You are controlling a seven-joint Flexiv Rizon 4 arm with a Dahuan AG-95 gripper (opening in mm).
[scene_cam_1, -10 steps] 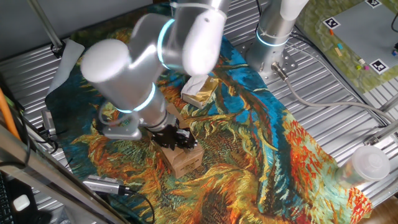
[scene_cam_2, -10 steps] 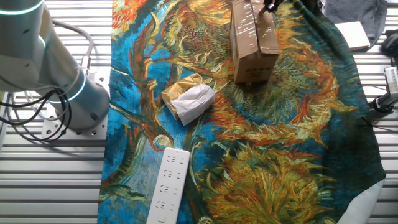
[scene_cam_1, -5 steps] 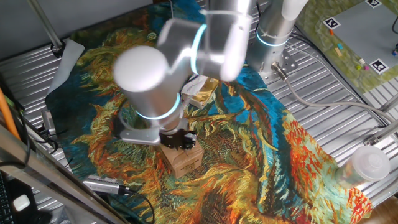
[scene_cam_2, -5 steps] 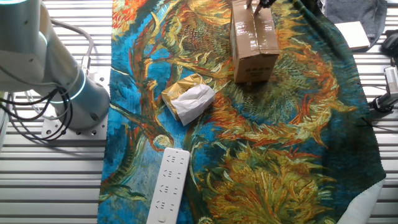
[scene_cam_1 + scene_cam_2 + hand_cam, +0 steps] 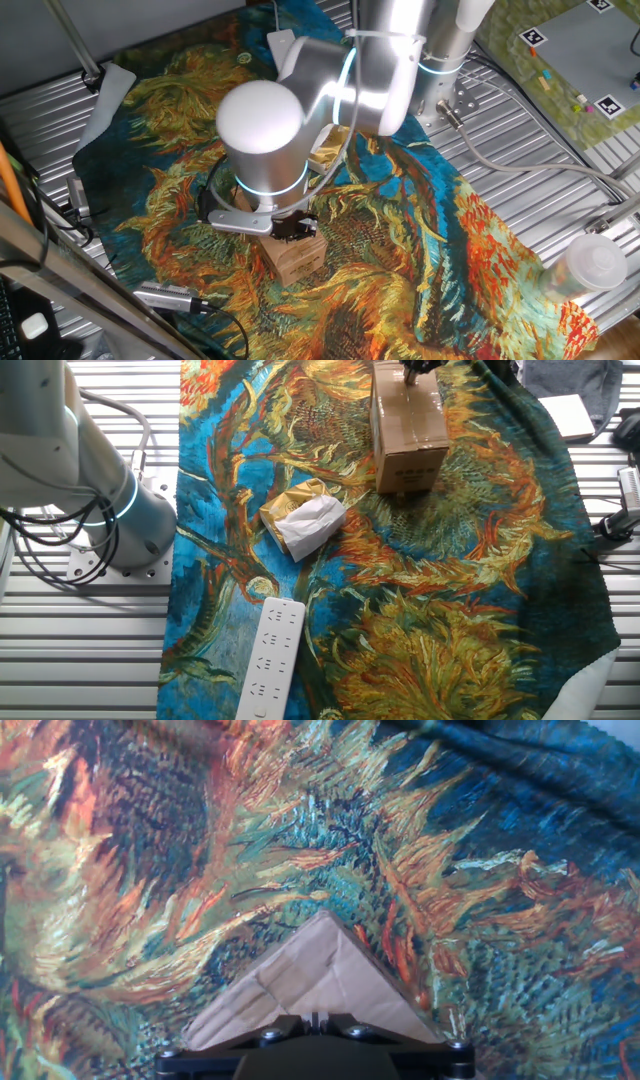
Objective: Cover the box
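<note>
Directly under my gripper (image 5: 291, 227) sits the cardboard box (image 5: 408, 432), so close that the hand view shows only one corner of its brown top poking out past the gripper body. The fingertips seem to rest on, or just above, the top at the end nearest the arm; from the other fixed view I see only their tips at the frame's upper edge, touching the far end of the lid. The fingers are pressed together; they pinch nothing that I can see.

The box stands upright on the sunflower-print cloth (image 5: 460, 620) spread over the counter (image 5: 520, 140). Its flaps look folded flat, with a seam down the middle along the long axis, which runs away from the gripper toward the free end. My judgement is that any remaining press has to travel along that seam, outward from where I am.

Farther off, well apart from the box, lies a crumpled white-and-yellow wrapper (image 5: 303, 517), and beyond it a white power strip (image 5: 269, 657) near the cloth's edge.
</note>
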